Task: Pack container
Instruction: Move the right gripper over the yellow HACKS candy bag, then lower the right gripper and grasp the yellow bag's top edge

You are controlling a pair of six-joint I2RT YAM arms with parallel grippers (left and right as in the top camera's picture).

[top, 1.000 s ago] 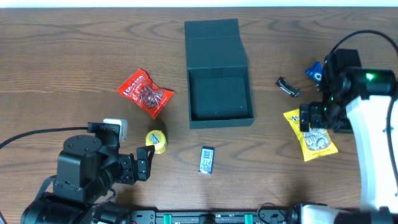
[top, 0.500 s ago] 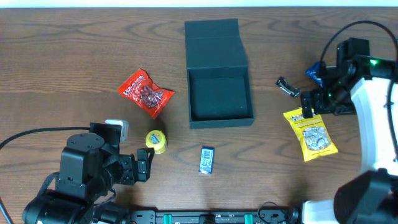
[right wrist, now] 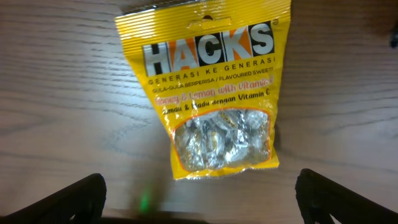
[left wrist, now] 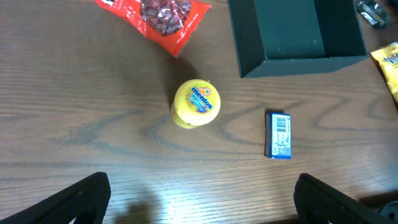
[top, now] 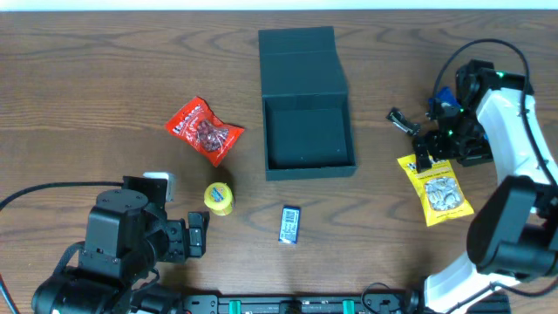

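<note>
The container (top: 309, 169) is a dark teal square box, open, with its flap lid lying back; it is empty. It also shows in the left wrist view (left wrist: 298, 65). A yellow HACKS sweet packet (top: 438, 192) lies right of it, and it fills the right wrist view (right wrist: 211, 93). My right gripper (top: 433, 150) is open and empty over the packet's top end (right wrist: 205, 202). My left gripper (top: 197, 236) is open and empty near the front left (left wrist: 199, 202), a little short of a yellow round tub (top: 219, 198) (left wrist: 195, 103).
A red snack packet (top: 204, 130) (left wrist: 158, 15) lies left of the container. A small blue box (top: 290, 224) (left wrist: 278, 135) lies in front of it. A black clip (top: 403, 122) and a blue item (top: 439, 100) lie at the right.
My right arm has swung toward the far side and turned, its gripper shifting slightly back over the yellow packet's top. My left gripper has drawn back a little. No object has moved.
</note>
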